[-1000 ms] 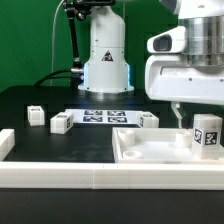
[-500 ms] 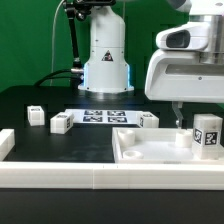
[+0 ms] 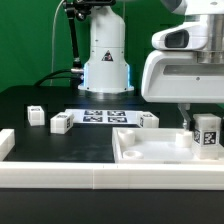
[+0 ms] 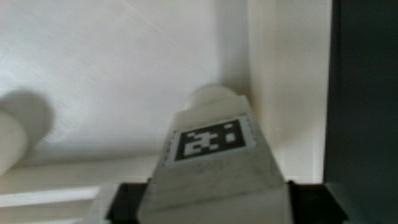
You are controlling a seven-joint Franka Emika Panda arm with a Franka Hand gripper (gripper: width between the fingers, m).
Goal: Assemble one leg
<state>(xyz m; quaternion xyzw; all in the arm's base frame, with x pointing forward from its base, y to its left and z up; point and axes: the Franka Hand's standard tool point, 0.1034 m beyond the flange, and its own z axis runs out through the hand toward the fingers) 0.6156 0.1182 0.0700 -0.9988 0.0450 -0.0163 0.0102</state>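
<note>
My gripper (image 3: 204, 124) is closing on a white leg (image 3: 207, 134) with a black-and-white tag. The leg is upright over the corner of the large white panel (image 3: 145, 152) on the exterior view's right. In the wrist view the leg (image 4: 215, 150) fills the space between my two black fingers (image 4: 128, 202), with the panel's white surface (image 4: 107, 70) behind it. I cannot tell whether the leg touches the panel. Three more legs lie on the table: two on the exterior view's left (image 3: 35, 115) (image 3: 60, 122) and one behind the panel (image 3: 148, 120).
The marker board (image 3: 100, 115) lies flat in front of the arm's base (image 3: 106, 70). A white rail (image 3: 60, 178) runs along the table's front edge, with a white block (image 3: 5, 143) at its left end in the exterior view.
My gripper has turned in place and is closing on the leg. The leg stays over the same corner of the panel. The other legs have not moved.
</note>
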